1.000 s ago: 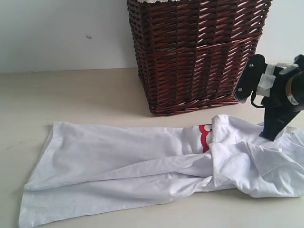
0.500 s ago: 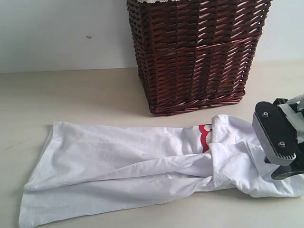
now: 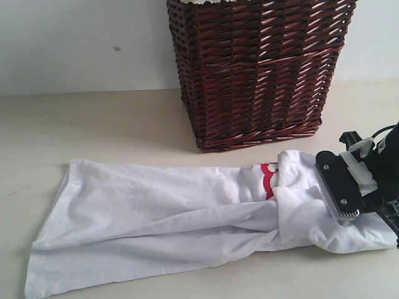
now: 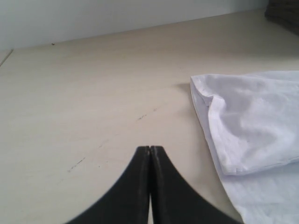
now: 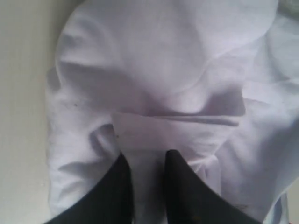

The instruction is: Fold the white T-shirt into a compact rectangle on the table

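The white shirt (image 3: 162,212) lies on the pale desk (image 3: 93,124), stretched out long from the near left of the exterior view to its right edge. It is doubled over along its length, so layered edges show at the left end. The right end is bunched into loose, rumpled folds. A bit of red lettering (image 3: 269,180) peeks out from a crease towards that end.

The right gripper (image 5: 147,158) is down on the rumpled end. Its jaws are partly open, closing on a narrow ridge of the cloth that runs between them.

The left gripper (image 4: 149,150) is over bare desk, beside a folded corner of the shirt but apart from it. Its jaws are pressed together with nothing between them.

A dark brown wicker basket (image 3: 255,68) stands on the desk just behind the shirt's right half, and a plain light wall (image 3: 81,43) rises behind that.
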